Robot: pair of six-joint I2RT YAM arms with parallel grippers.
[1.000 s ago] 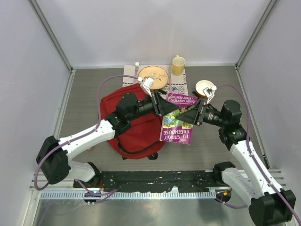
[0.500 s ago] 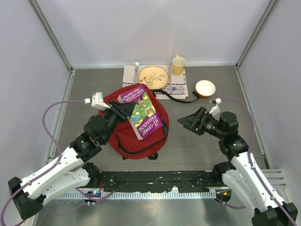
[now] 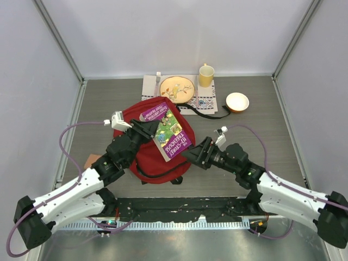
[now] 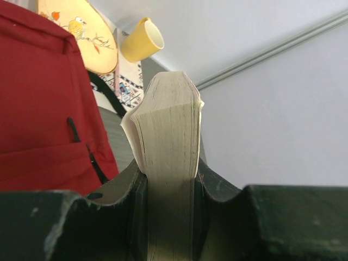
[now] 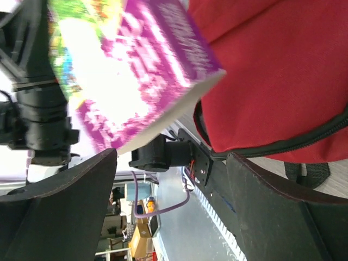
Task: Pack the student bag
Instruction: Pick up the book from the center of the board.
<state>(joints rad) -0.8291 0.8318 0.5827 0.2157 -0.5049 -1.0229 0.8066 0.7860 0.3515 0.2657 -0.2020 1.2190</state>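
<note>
Student bag lies flat on the worktop, centre-left, just in front of the arm bases, front pocket zip facing up; no open mouth can be made out from above. Change in the last second: the book, a purple paperback, was held between both claws to the right of the bag and now hangs over the bag's upper half. The left claw alone carries it, jaws clamped across the page block. The right claw has let go; its jaws stand wide apart with nothing between them, low by the bag's right edge, under the book's corner. Judgement: handover done, and the right arm looks set to grip the book again; the book is not yet inside. Behind the bag: placemat with plate, fork and yellow mug, and a bowl beside it. Dark wood-grain worktop, plain white walls.
</note>
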